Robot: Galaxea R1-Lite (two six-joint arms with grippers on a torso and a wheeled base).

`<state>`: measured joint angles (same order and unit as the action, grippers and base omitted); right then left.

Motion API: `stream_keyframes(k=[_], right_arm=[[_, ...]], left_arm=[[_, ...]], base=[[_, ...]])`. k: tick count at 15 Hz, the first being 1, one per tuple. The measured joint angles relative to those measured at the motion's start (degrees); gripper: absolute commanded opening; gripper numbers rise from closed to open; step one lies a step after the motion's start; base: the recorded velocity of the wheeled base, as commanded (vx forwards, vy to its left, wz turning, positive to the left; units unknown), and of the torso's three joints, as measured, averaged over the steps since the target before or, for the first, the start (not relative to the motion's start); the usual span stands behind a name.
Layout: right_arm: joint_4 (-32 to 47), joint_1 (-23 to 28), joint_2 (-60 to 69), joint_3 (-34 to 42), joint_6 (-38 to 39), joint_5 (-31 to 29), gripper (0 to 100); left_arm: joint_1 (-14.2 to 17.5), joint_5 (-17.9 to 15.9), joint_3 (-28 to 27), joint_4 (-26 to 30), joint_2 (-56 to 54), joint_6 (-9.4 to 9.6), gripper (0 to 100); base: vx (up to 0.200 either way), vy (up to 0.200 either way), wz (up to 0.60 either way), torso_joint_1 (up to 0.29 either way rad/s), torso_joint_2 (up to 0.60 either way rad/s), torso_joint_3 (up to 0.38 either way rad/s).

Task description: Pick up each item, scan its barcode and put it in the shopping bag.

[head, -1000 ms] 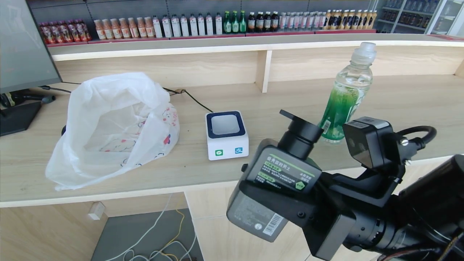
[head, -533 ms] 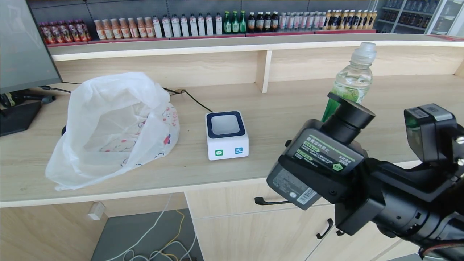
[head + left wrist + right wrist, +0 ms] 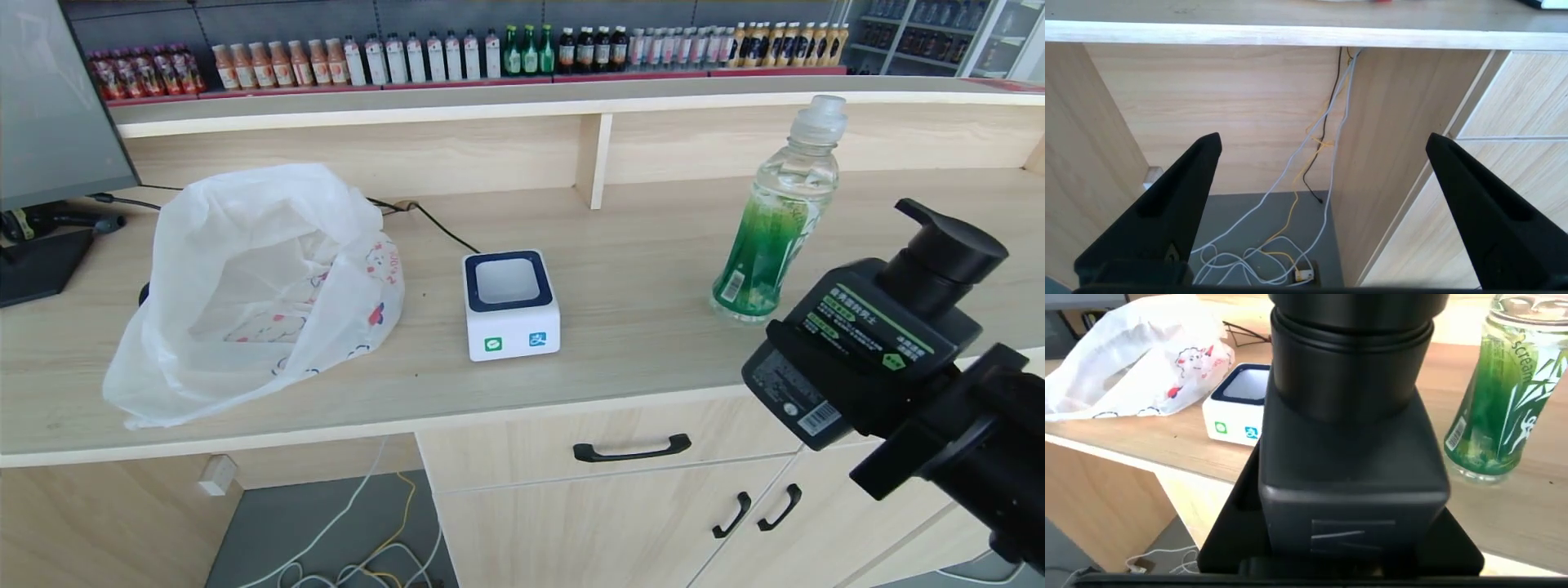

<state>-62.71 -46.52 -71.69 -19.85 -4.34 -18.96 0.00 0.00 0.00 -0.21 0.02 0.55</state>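
My right gripper (image 3: 894, 404) is shut on a black pump bottle (image 3: 869, 331), held tilted at the right, off the counter's front edge, with its barcode label facing up toward my head camera. The same black pump bottle (image 3: 1351, 433) is close up in the right wrist view. A green drink bottle (image 3: 771, 224) stands upright on the counter just behind it. The white scanner (image 3: 511, 302) sits mid-counter. To its left lies the open white shopping bag (image 3: 253, 286). My left gripper (image 3: 1323, 212) is open with nothing in it, in front of the counter, facing the cabinet recess.
A monitor (image 3: 53, 98) and its stand occupy the counter's far left, with a cable (image 3: 437, 229) running behind the bag. A raised back ledge with a divider (image 3: 596, 155) bounds the counter. Drawers with black handles (image 3: 633, 449) are below. Cables (image 3: 1290, 237) hang under the counter.
My right gripper has carried the black pump bottle to the right, away from the scanner, uncovering the green bottle and the drawers. Nothing on the counter moved.
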Motion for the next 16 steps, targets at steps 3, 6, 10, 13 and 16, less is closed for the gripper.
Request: stream_keyframes(k=[3, 6, 10, 13, 16], right_arm=[[0.09, -0.28, 1.11, 0.56, 0.21, -4.35, 0], [0.24, 1.62, 0.28, -1.54, 3.83, -4.79, 0], [-0.54, 2.61, -3.0, -4.53, 7.05, -4.69, 0], [-2.21, 3.06, -4.1, -5.49, 6.33, -4.69, 0], [-2.33, 4.3, -2.45, -3.02, 6.34, -4.46, 0]], left_arm=[[0.0, 0.0, 0.0, 0.0, 0.0, 0.07, 100], [-0.1, 0.0, 0.0, 0.05, 0.0, 0.23, 100], [-0.1, 0.0, 0.0, 0.0, 0.0, 0.11, 100], [-0.07, 0.0, 0.0, 0.05, 0.0, 0.13, 100], [-0.1, 0.0, 0.0, 0.05, 0.0, 0.1, 100]], base=[[0.0, 0.0, 0.0, 0.0, 0.0, 0.0], [0.0, 0.0, 0.0, 0.0, 0.0, 0.0], [0.0, 0.0, 0.0, 0.0, 0.0, 0.0], [-0.067, 0.0, 0.0, 0.001, 0.0, 0.001], [-0.067, 0.0, 0.0, -0.001, 0.0, -0.001]])
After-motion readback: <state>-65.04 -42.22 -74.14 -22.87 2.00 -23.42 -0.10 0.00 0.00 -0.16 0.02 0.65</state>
